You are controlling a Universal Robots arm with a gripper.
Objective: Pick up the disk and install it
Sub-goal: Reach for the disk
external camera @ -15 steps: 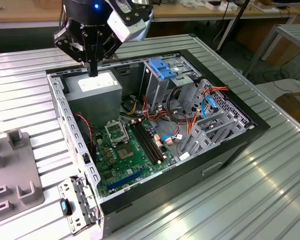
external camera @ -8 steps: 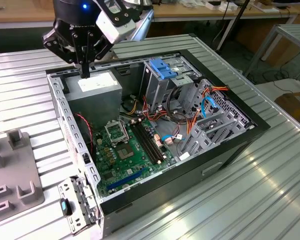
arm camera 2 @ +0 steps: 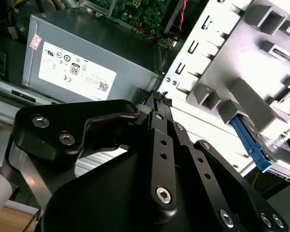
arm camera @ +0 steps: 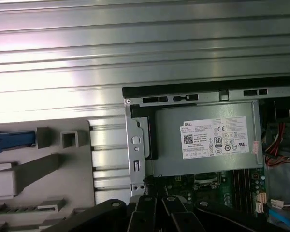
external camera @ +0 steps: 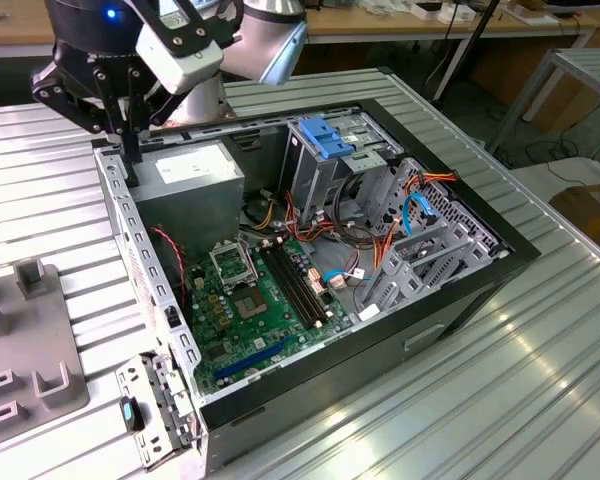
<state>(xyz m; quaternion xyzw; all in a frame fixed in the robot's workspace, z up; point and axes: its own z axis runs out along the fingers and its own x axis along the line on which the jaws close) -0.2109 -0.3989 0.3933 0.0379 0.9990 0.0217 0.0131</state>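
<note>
Black fingers (external camera: 130, 150) pinched together, empty, at case edge (external camera: 120, 215) beside PSU (external camera: 185, 180); ribbed surface (external camera: 40, 180) runs wide outside it.

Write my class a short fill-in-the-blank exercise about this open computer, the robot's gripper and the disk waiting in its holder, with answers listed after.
The gripper hangs above a corner of the open computer ____. The grey power supply inside carries a ____ label. The disk, resting in the grey fixture outside the computer, has a ____ plastic rail.
Missing words: case; white; blue.
</note>
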